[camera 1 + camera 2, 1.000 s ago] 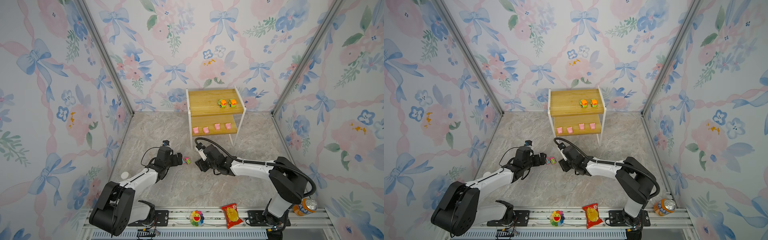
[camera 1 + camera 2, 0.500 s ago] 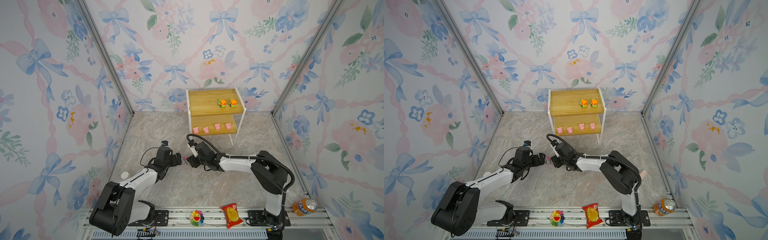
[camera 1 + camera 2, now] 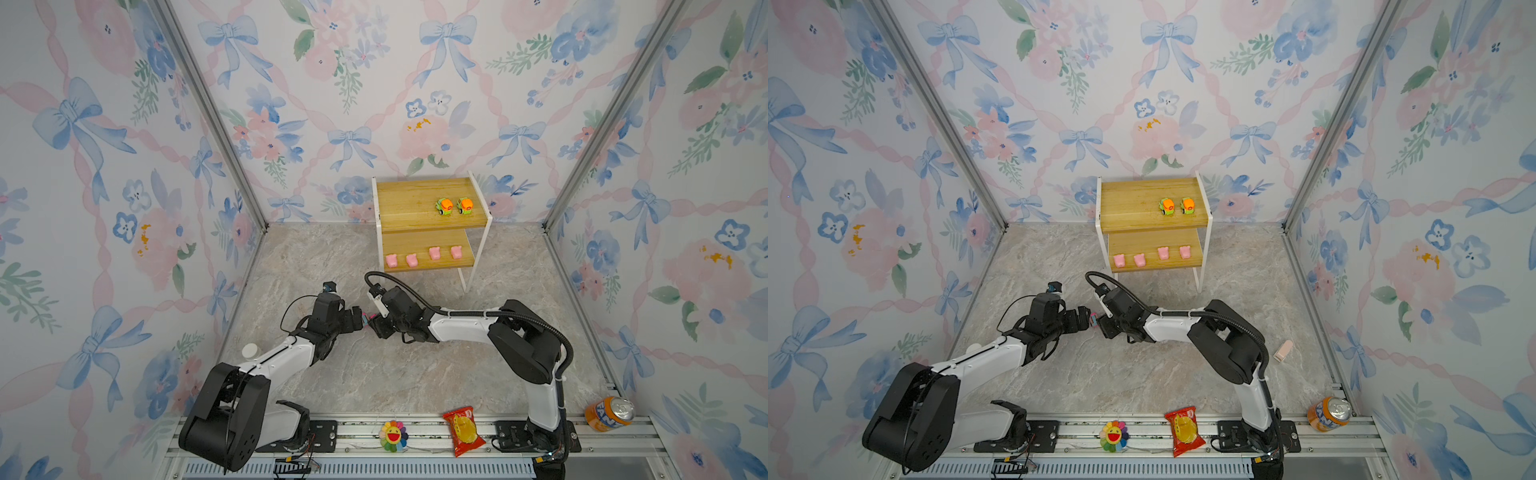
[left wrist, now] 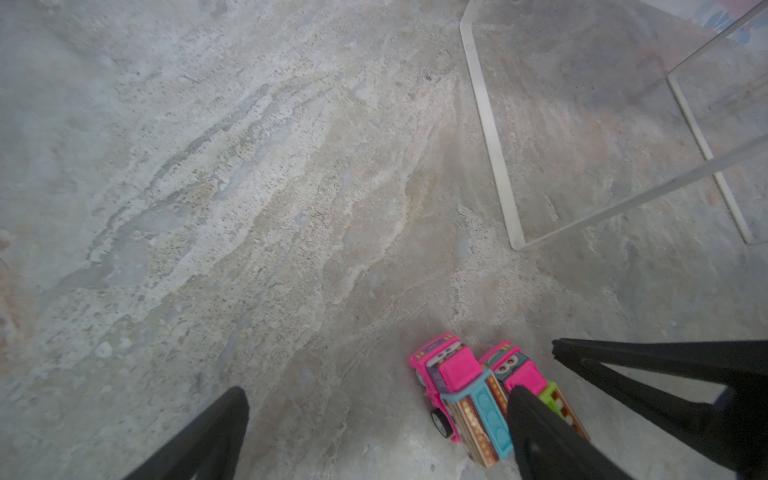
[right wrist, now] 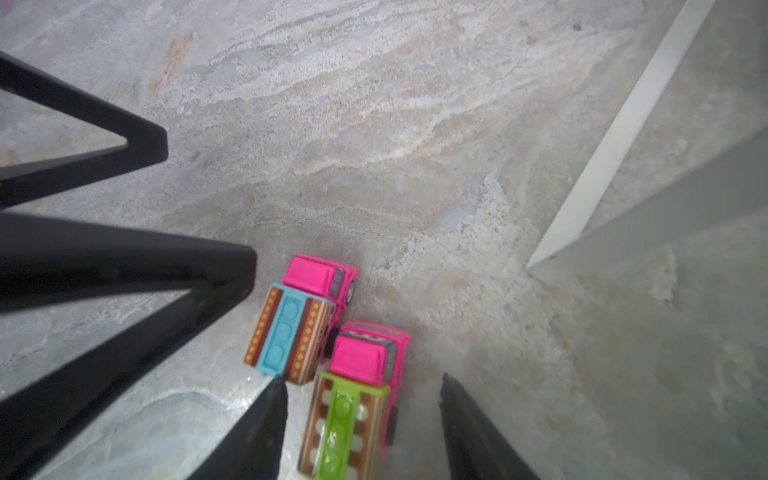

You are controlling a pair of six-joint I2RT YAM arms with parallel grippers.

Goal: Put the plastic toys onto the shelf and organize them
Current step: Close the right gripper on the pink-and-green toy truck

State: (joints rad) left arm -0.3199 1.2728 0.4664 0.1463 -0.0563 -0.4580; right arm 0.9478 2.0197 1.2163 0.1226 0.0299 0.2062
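1. The shelf [image 3: 409, 203] is standing at the far side of the counter [image 3: 415, 374].
2. Two green cars with orange tops [image 3: 444, 206] are sitting side by side on the right part of its upper board. Four pink pigs [image 3: 411, 260] are lining the near edge of its lower board.
3. A teal-backed pink car [image 5: 286, 328] and a green-backed pink car [image 5: 345, 419] are lying close against each other on the counter, nearer than the shelf and a little to its left.
4. The left tool [image 4: 378, 392] is reaching in from the left. Its fingers are standing wide apart, with the teal-backed pink car between them, just beside one finger.
5. The right tool [image 5: 362, 381] is reaching in from the right. Its fingers are apart and straddling the green-backed pink car. A gap is showing on one side; on the other, contact is hard to judge.
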